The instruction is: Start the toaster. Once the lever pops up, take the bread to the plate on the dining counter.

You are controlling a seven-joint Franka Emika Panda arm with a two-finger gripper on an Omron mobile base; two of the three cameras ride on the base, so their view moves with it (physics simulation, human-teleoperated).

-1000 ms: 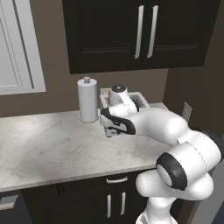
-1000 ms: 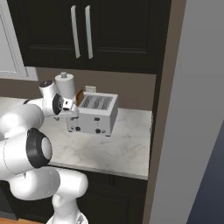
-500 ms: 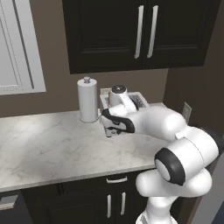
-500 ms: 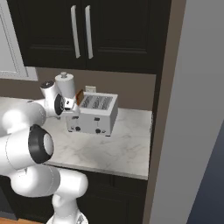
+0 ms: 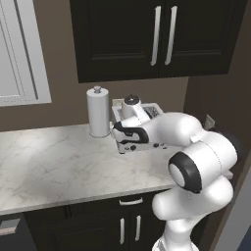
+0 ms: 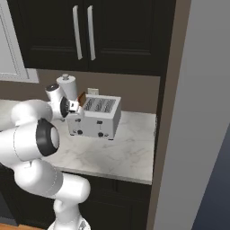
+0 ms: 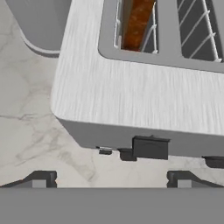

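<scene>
The four-slot toaster stood at the back of the marble counter, against the brown wall, with the paper-towel roll just beside it at nine o'clock in the left base view. The bread sat upright in the toaster's end slot nearest the roll; in the right base view its orange-brown top poked above the slot. The gripper hovered over the toaster's front corner, fingertips wide apart and holding nothing, the dark lever lying between them in the hand view.

Open counter stretched from the toaster toward seven and eight o'clock in the left base view, out to the front edge. At three o'clock in the right base view the counter ended at a tall grey panel, leaving only a narrow strip beside the toaster. Dark upper cabinets hung overhead.

In the left base view the arm's white forearm covered most of the toaster. The hand view cut off the toaster's far slots and most of the roll's base. The front knobs were too small to read.
</scene>
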